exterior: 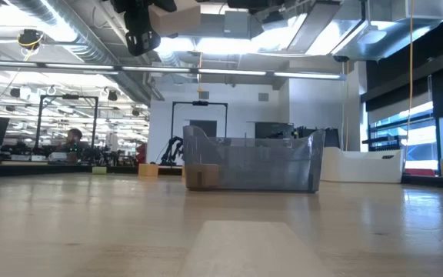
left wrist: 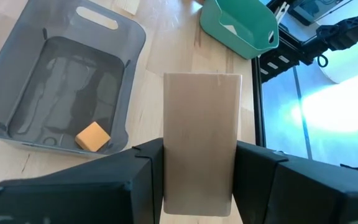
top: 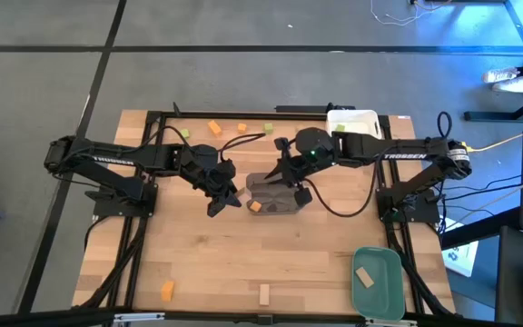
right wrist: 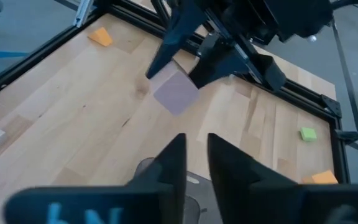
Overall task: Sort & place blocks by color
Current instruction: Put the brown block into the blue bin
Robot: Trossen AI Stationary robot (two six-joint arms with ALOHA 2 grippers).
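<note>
My left gripper [top: 220,196] hangs above the table just left of the grey tray [top: 284,207], shut on a tan block [left wrist: 201,124]. In the right wrist view that block [right wrist: 176,92] shows lifted well off the wood. My right gripper [top: 289,178] hovers over the grey tray, its fingers [right wrist: 173,163] a narrow gap apart with nothing between them. An orange cube [left wrist: 92,136] lies on the tray floor. Loose orange blocks [top: 213,128] and green blocks [top: 268,128] rest near the far edge. An orange block [top: 166,290] and a tan one [top: 264,293] lie near the front. My left gripper pinches the tan block between its two fingers [left wrist: 135,180], which press on its two opposite side faces at the end nearest the wrist [left wrist: 197,193]. The rest of the block sticks out past the fingertips. It is lifted clear of the table.
A green tray [top: 377,280] at the near right corner holds a tan block [top: 363,277]. A white tray [top: 352,120] sits at the far edge by the right arm. Black frame rails run along both sides. Bare wood lies in front of the grey tray.
</note>
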